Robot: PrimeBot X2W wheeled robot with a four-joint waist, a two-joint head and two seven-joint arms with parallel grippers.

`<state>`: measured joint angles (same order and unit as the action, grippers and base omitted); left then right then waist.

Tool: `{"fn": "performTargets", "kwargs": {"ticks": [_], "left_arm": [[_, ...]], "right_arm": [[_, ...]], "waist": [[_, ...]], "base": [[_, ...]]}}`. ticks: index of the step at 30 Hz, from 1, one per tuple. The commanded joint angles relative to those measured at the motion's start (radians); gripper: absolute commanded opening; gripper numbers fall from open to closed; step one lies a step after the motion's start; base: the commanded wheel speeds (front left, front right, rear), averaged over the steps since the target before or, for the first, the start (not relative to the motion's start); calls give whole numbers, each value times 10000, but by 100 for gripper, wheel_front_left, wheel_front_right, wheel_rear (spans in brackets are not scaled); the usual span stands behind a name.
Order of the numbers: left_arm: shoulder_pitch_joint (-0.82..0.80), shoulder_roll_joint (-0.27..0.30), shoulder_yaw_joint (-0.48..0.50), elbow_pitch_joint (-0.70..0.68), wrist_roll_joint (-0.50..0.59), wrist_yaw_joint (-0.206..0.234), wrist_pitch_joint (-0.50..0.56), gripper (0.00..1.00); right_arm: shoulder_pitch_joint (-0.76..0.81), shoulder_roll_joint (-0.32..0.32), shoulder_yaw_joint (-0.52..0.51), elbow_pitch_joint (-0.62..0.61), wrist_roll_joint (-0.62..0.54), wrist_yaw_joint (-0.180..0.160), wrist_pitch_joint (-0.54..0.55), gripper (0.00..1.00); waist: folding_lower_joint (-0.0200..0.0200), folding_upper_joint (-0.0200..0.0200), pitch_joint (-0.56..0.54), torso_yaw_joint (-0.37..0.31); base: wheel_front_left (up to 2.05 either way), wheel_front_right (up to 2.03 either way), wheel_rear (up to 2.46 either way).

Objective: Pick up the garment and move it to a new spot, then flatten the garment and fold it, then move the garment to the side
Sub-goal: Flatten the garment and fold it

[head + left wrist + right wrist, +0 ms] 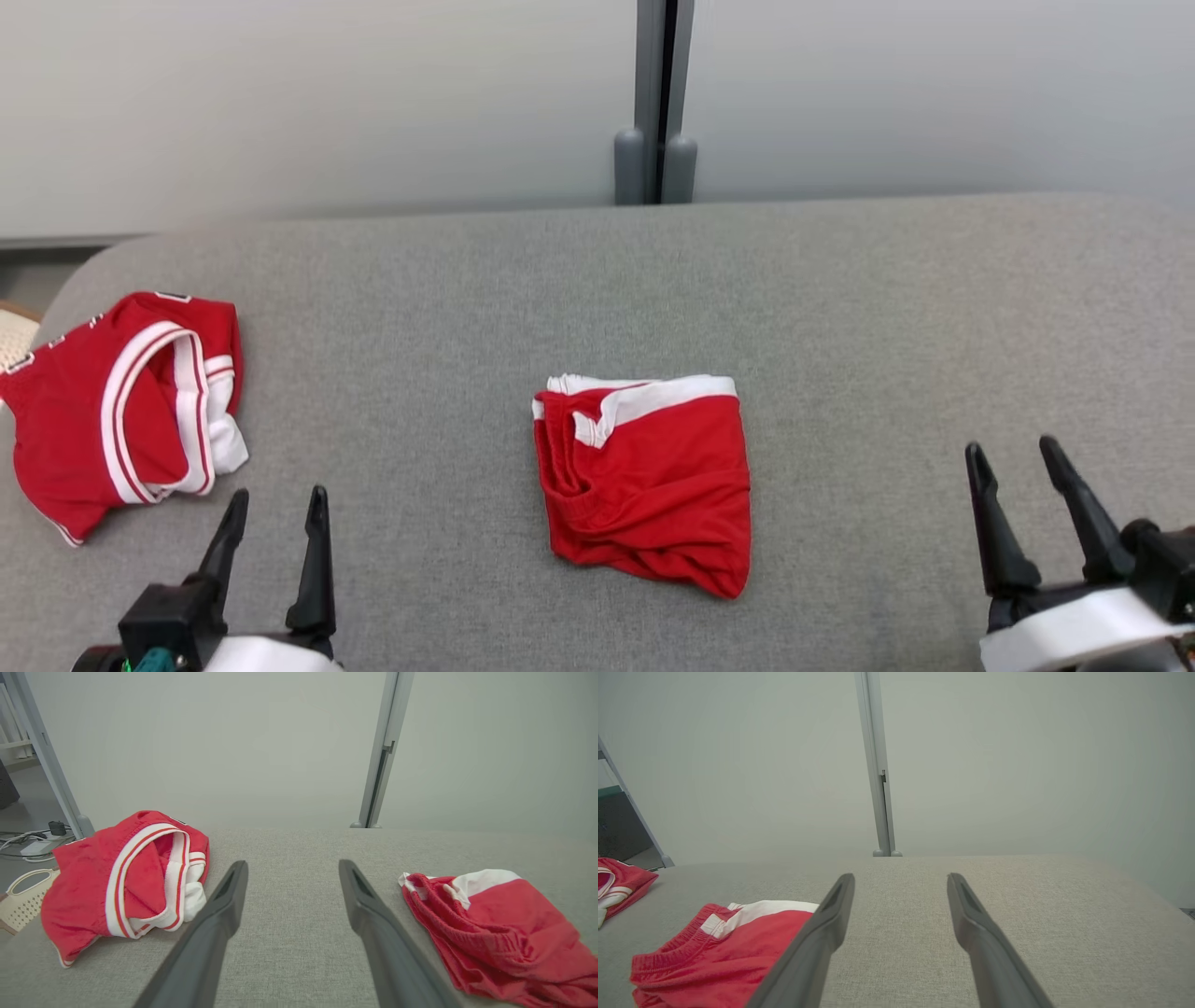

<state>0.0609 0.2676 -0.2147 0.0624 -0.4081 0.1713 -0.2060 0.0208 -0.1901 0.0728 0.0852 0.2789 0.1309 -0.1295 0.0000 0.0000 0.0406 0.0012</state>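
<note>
A red garment (653,485) with a white band lies folded into a rough square in the middle of the grey padded surface (840,308). The left wrist view has it at the lower right (504,933), the right wrist view at the lower left (724,952). My left gripper (278,493) is open at the front left, its fingers (219,914) empty over bare fabric. At the front right my right gripper (1011,445) also stands open and empty, well apart from the garment. Both hover beside it without touching.
A second red garment (93,411) with white stripes lies bunched at the surface's left edge, also in the wrist views (93,882) (616,882). Beyond that edge sit a pale basket (23,896) and floor cables (28,844). A wall with a grey post (653,103) stands behind.
</note>
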Motion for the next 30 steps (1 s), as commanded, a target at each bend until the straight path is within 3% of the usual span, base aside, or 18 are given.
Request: {"fn": "performTargets", "kwargs": {"ticks": [1,11,30], "left_arm": [[231,74,25,-125,-20,84,44,100],[924,385,-90,-962,315,444,364,100],[819,476,-222,-1382,405,745,609,100]], "right_arm": [[240,-14,-5,-71,29,-4,133,100],[1237,77,-364,-773,2,-4,670,100],[1134,179,-525,-918,90,-4,769,100]], "waist": [[0,0,-473,-132],[0,0,-943,-75],[0,0,-810,-23]], "base": [[0,0,0],[0,0,0],[0,0,0]]}}
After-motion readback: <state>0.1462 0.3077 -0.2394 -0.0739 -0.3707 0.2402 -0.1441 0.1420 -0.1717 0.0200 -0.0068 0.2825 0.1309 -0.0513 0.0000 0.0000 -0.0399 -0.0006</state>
